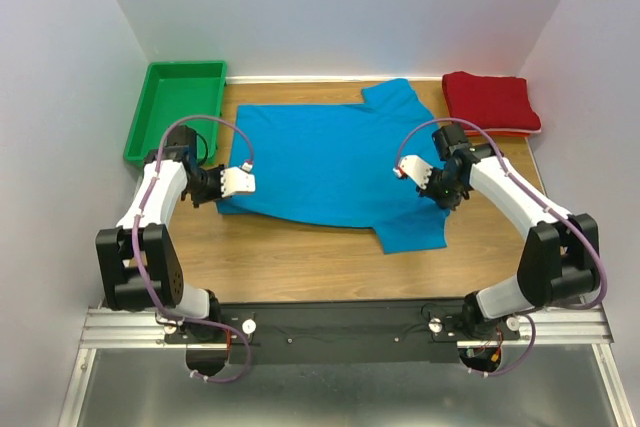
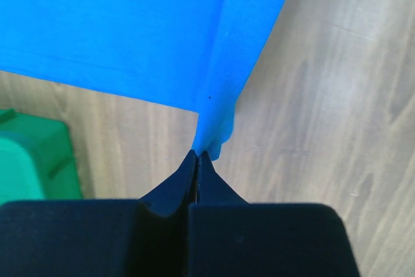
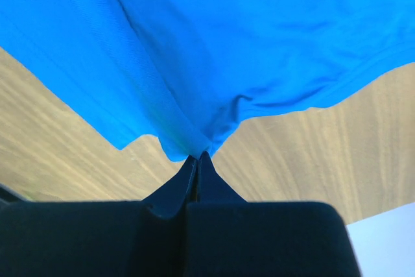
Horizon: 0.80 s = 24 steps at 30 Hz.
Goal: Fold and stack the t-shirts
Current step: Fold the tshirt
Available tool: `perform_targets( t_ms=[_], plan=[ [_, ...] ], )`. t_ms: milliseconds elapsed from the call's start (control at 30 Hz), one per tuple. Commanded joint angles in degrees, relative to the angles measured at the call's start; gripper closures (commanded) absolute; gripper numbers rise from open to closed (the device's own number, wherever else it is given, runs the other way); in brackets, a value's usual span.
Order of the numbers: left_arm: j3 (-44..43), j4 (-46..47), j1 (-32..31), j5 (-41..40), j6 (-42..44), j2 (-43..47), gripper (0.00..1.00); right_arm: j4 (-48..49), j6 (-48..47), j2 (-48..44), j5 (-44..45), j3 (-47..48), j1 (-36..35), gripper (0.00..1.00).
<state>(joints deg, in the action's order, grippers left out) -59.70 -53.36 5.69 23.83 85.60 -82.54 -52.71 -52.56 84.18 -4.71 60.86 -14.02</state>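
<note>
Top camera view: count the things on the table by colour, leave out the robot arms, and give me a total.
Blue: 1, the blue t-shirt, spread flat
Red: 1, the red t-shirt, folded at the far right
Green: 1, the green tray, at the far left
Total: 3

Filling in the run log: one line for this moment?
step: folding blue t-shirt | left gripper: shut on its corner | right gripper: shut on its edge | red t-shirt: folded, far right
</note>
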Motion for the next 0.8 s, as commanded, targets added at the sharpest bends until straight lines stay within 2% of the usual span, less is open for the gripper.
perform_targets(
  t_ms=[0,767],
  plan=[
    [-3.5,-1.3,0.6,2.3,-1.2,-2.3,1.00,-2.2,-2.4,2.1,0.8,4.8,1.5,1.00],
    [-14.3,2.5,1.2,2.2,-5.1,-14.0,1.00,-4.2,-6.6,16.4,2.0,20.3,4.1,1.00]
  ],
)
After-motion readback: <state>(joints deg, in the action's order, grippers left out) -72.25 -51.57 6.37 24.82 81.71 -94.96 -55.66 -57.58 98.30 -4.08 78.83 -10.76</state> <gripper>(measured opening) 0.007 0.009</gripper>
